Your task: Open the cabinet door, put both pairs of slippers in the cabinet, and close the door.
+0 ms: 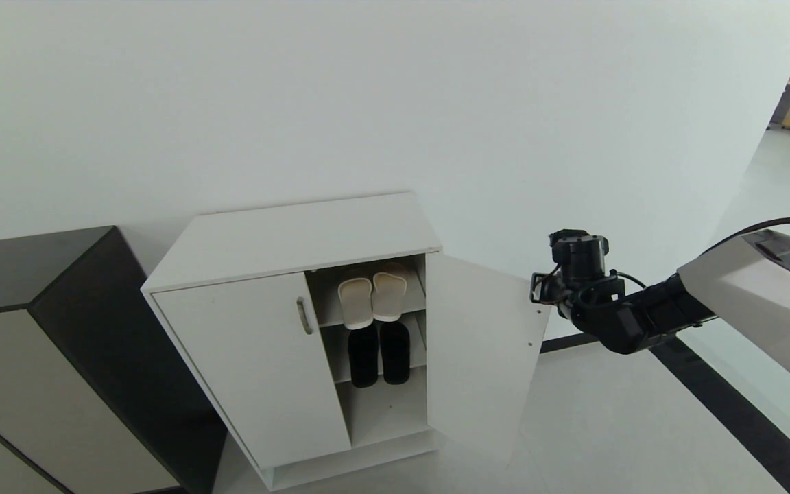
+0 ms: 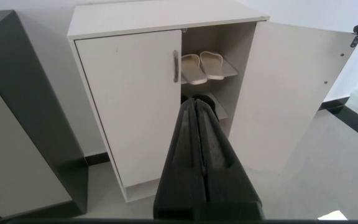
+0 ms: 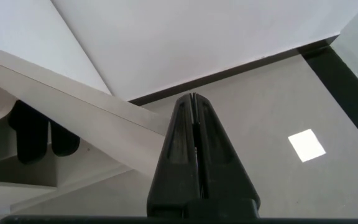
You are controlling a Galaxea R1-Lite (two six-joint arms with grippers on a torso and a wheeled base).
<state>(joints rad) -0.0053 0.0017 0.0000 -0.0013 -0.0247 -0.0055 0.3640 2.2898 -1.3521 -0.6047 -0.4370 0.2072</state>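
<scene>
Behind everything stands a plain white wall, and a pale floor runs out from it with a black strip crossing on the robot's right. Against the wall on the left is a dark cabinet, and just beside it the white cabinet. Its left door is closed, while its right door is swung wide open, away from the front. Inside, both pairs of slippers sit on shelves: the white slippers lie side by side on the upper shelf, and the black slippers lie side by side on the shelf below, toes pointing in. The bottom compartment holds nothing. The right gripper is just beside the upper free corner of the open door; its jaws are pressed together with nothing between them, and whether it touches the door I cannot tell. The left gripper hangs in front of the cabinet, apart from it, jaws likewise together on nothing. A small curved handle sits on the closed door's inner edge
</scene>
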